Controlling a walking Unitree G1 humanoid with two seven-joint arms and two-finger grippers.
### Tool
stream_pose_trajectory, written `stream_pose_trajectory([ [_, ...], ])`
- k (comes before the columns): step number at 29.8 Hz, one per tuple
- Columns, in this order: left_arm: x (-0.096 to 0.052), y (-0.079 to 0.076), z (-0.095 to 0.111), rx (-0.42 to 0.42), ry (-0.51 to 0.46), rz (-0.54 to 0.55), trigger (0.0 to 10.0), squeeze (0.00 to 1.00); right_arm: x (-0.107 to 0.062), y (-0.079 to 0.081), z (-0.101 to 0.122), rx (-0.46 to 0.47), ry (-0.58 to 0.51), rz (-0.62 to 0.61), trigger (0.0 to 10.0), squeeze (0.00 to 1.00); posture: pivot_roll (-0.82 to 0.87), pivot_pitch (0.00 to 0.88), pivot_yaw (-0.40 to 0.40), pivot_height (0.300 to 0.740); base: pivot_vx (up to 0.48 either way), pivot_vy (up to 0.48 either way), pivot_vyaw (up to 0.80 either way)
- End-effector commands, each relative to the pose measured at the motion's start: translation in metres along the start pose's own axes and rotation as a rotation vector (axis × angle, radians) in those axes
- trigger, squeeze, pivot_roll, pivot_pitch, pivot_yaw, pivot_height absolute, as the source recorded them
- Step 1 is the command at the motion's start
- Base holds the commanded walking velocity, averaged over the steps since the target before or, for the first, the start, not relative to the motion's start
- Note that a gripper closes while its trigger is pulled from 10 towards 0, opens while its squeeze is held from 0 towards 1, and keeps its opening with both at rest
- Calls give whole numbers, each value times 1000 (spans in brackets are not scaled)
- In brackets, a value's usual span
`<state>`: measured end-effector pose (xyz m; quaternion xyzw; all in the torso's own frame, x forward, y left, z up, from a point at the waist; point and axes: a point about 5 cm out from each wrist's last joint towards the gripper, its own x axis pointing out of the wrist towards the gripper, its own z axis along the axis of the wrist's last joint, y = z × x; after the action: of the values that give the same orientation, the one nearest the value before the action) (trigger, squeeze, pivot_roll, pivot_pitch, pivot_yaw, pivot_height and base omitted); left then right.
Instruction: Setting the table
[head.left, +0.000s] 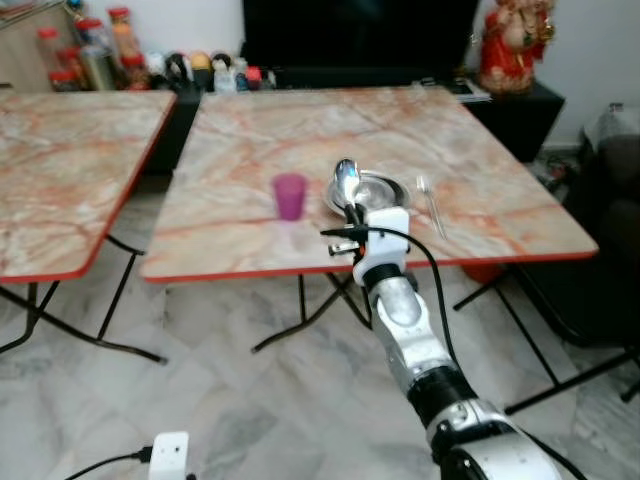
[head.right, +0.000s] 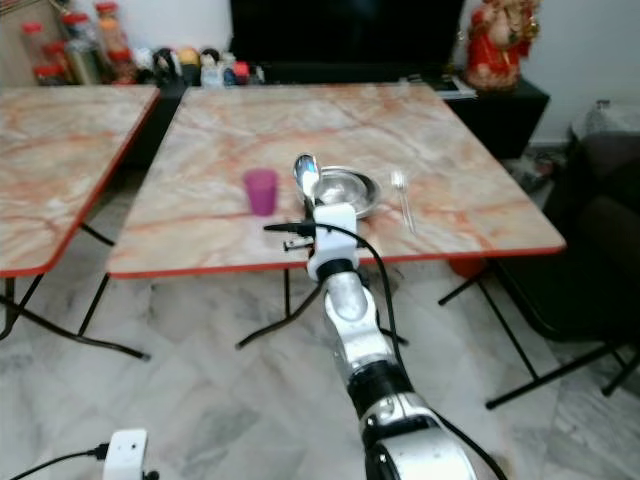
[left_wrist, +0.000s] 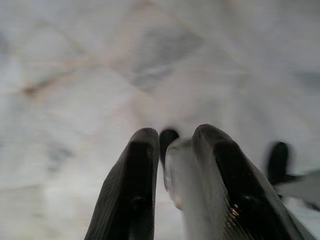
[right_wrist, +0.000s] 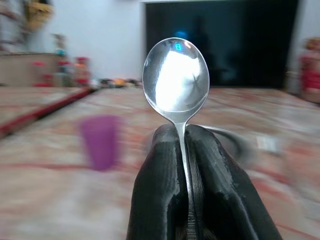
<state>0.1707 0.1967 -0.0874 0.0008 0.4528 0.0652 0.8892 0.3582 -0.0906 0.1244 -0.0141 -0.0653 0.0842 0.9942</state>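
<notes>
Viewed left to right. At far left stood a second tabletop (head.left: 60, 170), marble-patterned with a red edge and nothing set on it. On the main tabletop (head.left: 250, 130) we noted a purple cup (head.left: 290, 195) upright, then, well apart from it, a metal bowl (head.left: 375, 192), and just beside the bowl a fork (head.left: 430, 203) lying flat.

Our right end effector (right_wrist: 182, 135), extended toward the near edge of the main tabletop, had its two fingers (right_wrist: 162, 190) clamped together on the handle of a metal spoon (right_wrist: 176, 80). The spoon stood upright, bowl uppermost, raised before the metal bowl and not touching the tabletop.

We judged the spoon light, rigid and smooth, so liable to pivot or slide within the grip. The hold on the narrow handle just below the bowl appeared sound, with the rest of the handle running down between the fingers.

Our left end effector (left_wrist: 175, 150) hung over the pale tiled floor (left_wrist: 75, 75). A pale blurred object lay between its fingers; we could not tell whether they gripped it.
</notes>
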Motion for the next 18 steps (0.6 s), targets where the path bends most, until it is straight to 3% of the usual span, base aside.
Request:
stream_pose_trajectory([
  [1, 0, 10, 2, 6, -5, 24, 10000, 0, 5, 11, 10, 17, -34, 25, 10000, 0, -3, 0, -13, 740, 0, -428, 0],
  [8, 0, 10, 2, 8, -3, 24, 10000, 0, 3, 8, 7, 17, -28, 13, 10000, 0, -3, 0, -13, 740, 0, -402, 0],
  [18, 0, 12, 4, -6, -27, 32, 10000, 0, -1, 4, 3, 16, -16, -4, 10000, 0, -11, 0, -8, 740, 0, 0, 0],
])
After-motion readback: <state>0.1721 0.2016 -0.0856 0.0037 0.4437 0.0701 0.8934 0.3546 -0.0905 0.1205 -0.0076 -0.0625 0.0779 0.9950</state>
